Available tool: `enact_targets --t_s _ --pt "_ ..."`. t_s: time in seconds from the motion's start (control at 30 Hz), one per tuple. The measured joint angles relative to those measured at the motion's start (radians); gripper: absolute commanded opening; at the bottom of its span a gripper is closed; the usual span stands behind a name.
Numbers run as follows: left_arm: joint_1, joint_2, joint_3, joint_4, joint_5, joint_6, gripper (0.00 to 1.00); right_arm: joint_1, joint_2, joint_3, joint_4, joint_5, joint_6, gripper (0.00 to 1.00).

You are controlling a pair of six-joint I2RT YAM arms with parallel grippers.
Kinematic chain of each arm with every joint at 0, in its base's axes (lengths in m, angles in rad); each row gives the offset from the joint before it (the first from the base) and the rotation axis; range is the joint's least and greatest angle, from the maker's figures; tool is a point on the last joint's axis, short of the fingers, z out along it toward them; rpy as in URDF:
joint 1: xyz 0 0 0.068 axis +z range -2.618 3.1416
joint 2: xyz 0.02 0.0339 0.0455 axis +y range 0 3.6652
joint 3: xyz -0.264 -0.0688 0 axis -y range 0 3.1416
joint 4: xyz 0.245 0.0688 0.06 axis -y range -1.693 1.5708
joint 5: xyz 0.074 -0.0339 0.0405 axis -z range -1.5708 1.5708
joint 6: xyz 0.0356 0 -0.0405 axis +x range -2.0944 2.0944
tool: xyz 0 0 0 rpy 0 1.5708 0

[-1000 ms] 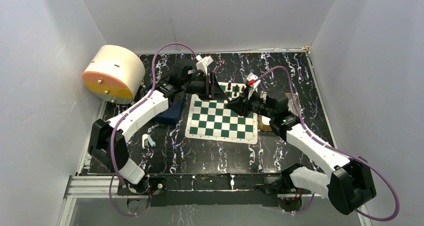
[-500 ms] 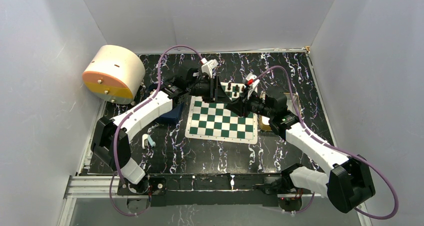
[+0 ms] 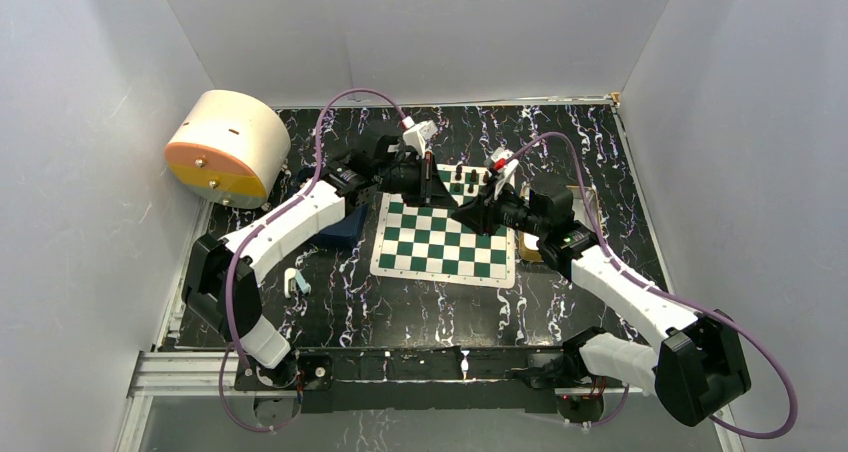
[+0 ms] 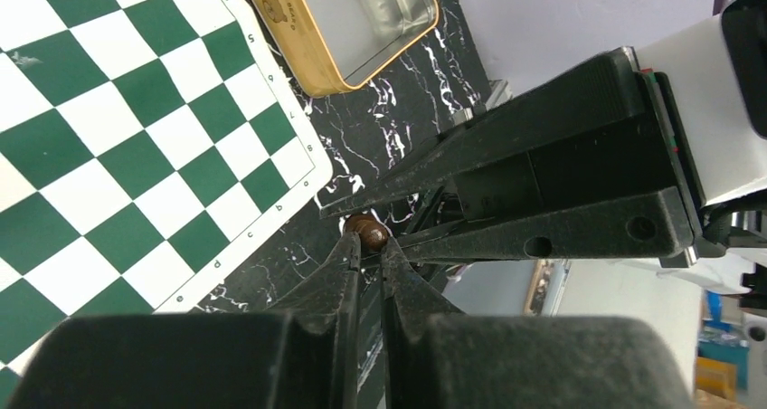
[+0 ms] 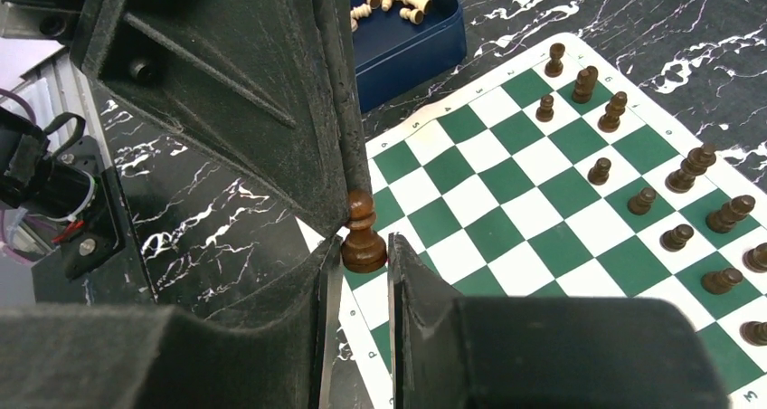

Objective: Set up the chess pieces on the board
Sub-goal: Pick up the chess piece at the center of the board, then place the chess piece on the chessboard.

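A dark brown pawn [image 5: 363,238] hangs in the air between my two grippers, above the far part of the green and white board [image 5: 543,201]. My left gripper [image 4: 367,244] is shut on its round head [image 4: 367,232]. My right gripper [image 5: 364,257] is opening around its base. In the top view the grippers meet over the board's [image 3: 440,242] far part, left [image 3: 436,186] and right [image 3: 462,209]. Several dark pieces [image 5: 615,110] stand on the far rows.
A gold tin tray [image 4: 298,42] with one piece in it lies off the board's right side. A blue box [image 5: 407,29] of light pieces sits left of the board. A cream cylinder [image 3: 225,147] stands far left. A small white object [image 3: 293,282] lies near left.
My left gripper has moved only a little, over the board's far part, next to my right gripper. The right arm has barely moved.
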Motion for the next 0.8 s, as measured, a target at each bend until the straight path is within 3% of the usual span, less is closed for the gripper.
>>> enact_targets --t_s 0.13,0.27,0.57,0.8 --pt "-0.007 0.0 0.037 -0.065 -0.062 0.056 0.0 0.001 -0.006 0.0 -0.012 0.02 0.026 0.73" --pt "-0.008 0.0 0.061 -0.113 -0.184 0.129 0.0 0.001 -0.034 0.0 -0.068 0.066 0.057 0.98" --pt "0.001 0.036 0.072 -0.127 -0.555 0.271 0.0 0.001 -0.259 -0.023 -0.194 0.193 0.11 0.99" --pt "0.046 0.153 0.024 0.03 -0.747 0.316 0.0 0.001 -0.362 -0.019 -0.277 0.253 0.128 0.99"
